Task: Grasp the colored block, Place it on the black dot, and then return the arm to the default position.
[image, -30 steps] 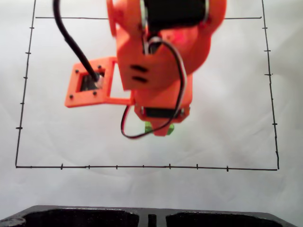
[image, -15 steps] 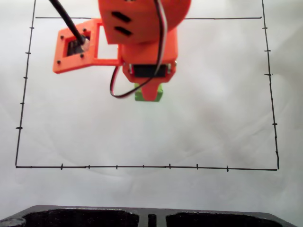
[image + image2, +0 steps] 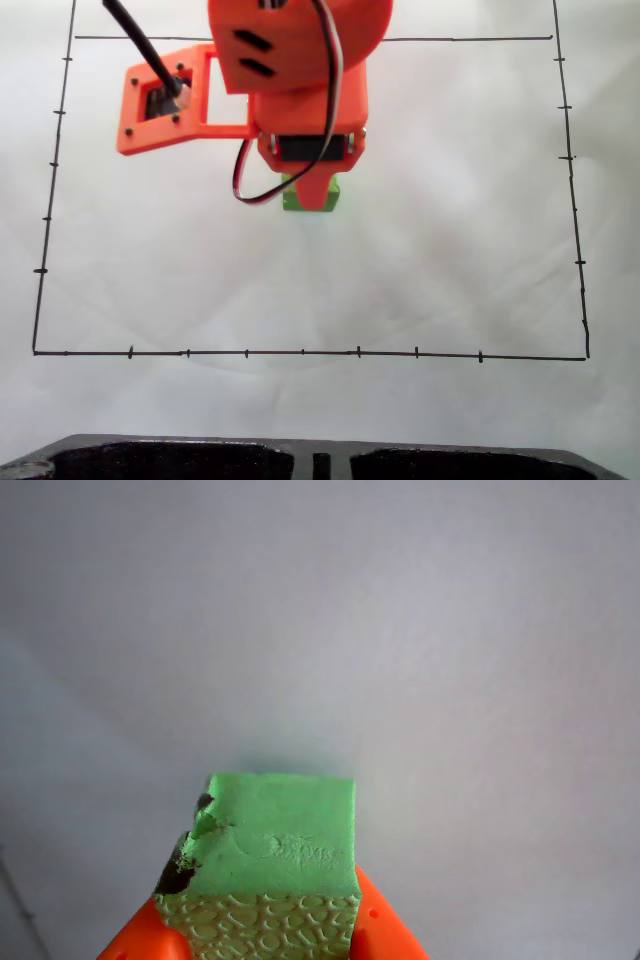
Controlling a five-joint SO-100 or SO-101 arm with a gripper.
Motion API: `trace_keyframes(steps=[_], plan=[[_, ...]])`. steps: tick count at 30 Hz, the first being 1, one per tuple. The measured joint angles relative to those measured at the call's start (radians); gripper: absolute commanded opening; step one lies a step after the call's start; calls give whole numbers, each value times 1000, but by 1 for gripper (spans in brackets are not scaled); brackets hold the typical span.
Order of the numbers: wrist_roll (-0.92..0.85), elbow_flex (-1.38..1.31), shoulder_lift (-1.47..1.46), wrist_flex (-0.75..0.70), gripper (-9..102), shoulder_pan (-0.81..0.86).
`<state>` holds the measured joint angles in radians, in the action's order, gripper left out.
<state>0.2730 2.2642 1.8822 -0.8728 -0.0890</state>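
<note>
1. In the fixed view, the orange arm (image 3: 300, 70) reached down from the top edge over the white sheet (image 3: 460, 220), inside the thin black border lines (image 3: 300, 353) with tick marks.
2. An orange bracket (image 3: 165, 100) with a rectangular window stuck out to the arm's left in that view, with a black cable (image 3: 140, 45) running into it and a red-white wire loop (image 3: 290, 170) hanging below.
3. The gripper (image 3: 311, 195) pointed down, its tapered orange finger (image 3: 313, 190) lying across the front of the green block (image 3: 292, 196).
4. The block peeked out on both sides of that finger, in the upper middle of the bordered area.
5. In the wrist view, the green block (image 3: 275, 865) sat at the bottom centre, with orange finger parts (image 3: 385, 930) pressed against both lower sides, so the pincer was closed around it.
6. The block's top face was smooth with dark chipped spots at its left edge; its near face showed a crackled pattern.
7. Whether the block touched the sheet could not be told.
</note>
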Motion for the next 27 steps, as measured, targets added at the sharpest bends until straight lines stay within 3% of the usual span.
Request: trace_keyframes(steps=[8,16,27], plan=[[-6,2,-17,12,24,-3],[-40,2,11,-29,38,-21],[-97,23,319,-172,48,-69]])
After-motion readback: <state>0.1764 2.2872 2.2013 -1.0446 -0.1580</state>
